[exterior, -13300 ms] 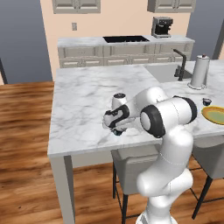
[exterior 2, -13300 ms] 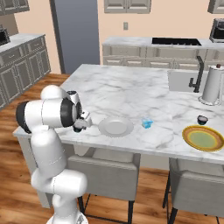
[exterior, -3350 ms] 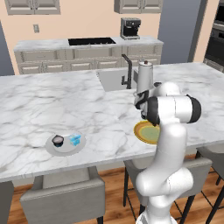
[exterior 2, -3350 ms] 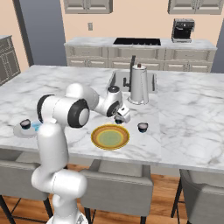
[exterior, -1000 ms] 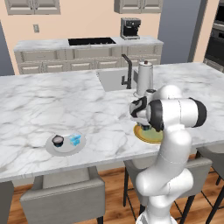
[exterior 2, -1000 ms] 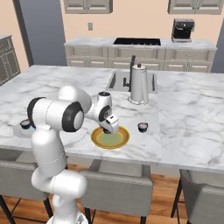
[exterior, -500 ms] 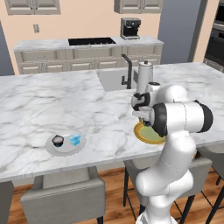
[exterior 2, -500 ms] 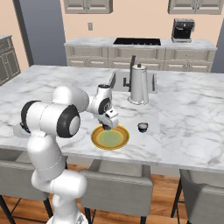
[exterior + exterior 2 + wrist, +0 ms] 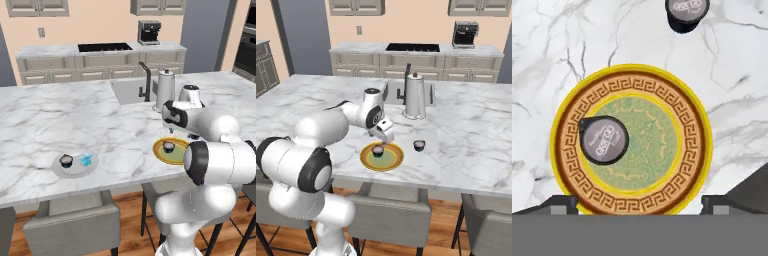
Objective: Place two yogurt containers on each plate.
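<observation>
The end effector hangs just above the yellow-rimmed plate, at centre frame in the right base view. In the hand view its two dark fingertips stand at the lower left and lower right corners, spread wide with nothing between them: the end effector is released.

One dark yogurt cup with a pale lid sits inside the plate, left of centre in the hand view, resting on the green middle and touching the patterned band. Placed off-centre, it leaves the right half of the plate bare, which is judged to be room for a second cup.

A second dark cup stands on the marble surface beside the plate, near but apart from its rim; in the hand view it lies at the top edge. It is judged the nearest candidate for the next pick.

In the left base view, lower left, the pale plate carries a dark cup and the light-blue tub, side by side. That plate appears complete; the yellow-rimmed plate lacks one container.

The paper towel holder stands behind, well clear of the work area.
</observation>
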